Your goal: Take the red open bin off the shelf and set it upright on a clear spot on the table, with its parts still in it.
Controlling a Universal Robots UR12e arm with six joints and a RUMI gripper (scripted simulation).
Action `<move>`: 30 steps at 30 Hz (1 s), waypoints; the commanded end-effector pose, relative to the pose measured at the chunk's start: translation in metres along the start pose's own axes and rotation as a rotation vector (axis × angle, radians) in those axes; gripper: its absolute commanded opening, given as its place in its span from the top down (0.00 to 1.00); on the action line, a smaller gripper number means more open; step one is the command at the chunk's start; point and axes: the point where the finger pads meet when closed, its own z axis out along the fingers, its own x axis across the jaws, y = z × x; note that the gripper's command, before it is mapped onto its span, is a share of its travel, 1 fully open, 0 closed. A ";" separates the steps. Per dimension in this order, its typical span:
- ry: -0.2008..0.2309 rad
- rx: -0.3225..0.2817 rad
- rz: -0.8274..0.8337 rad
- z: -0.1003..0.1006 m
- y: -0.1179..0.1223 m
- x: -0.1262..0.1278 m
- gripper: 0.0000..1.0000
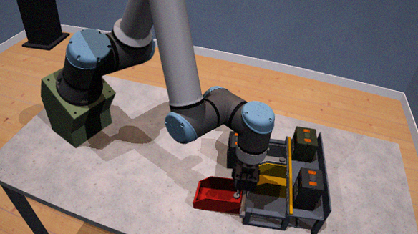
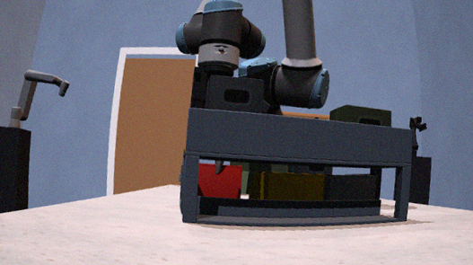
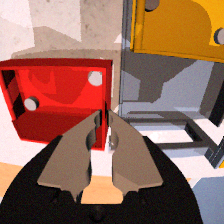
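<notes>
Well, fingers clamped on the red bin's wall.

I had the gripper [image 1: 238, 194] [image 2: 218, 170] [image 3: 104, 110] closed on the right-hand wall of the red open bin [image 1: 216, 195] [image 2: 227, 181] [image 3: 55, 127], left of centre in my wrist view. Two round grey parts [image 3: 96, 78] lay inside. The bin stood upright, just left of the shelf [image 1: 265, 226] [image 2: 299, 136] [image 3: 170, 117] at lower centre in the top view; I couldn't tell whether it touched the table [image 1: 136, 199] [image 2: 248, 261] [image 3: 60, 20]. A yellow bin [image 1: 273, 183] [image 2: 293, 187] [image 3: 177, 25] filled the wrist view's upper right.
</notes>
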 end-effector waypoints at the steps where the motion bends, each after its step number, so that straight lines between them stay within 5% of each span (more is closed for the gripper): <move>1: 0.001 -0.001 0.000 -0.001 0.000 0.000 1.00; 30: 0.001 -0.001 0.000 0.015 0.000 0.000 1.00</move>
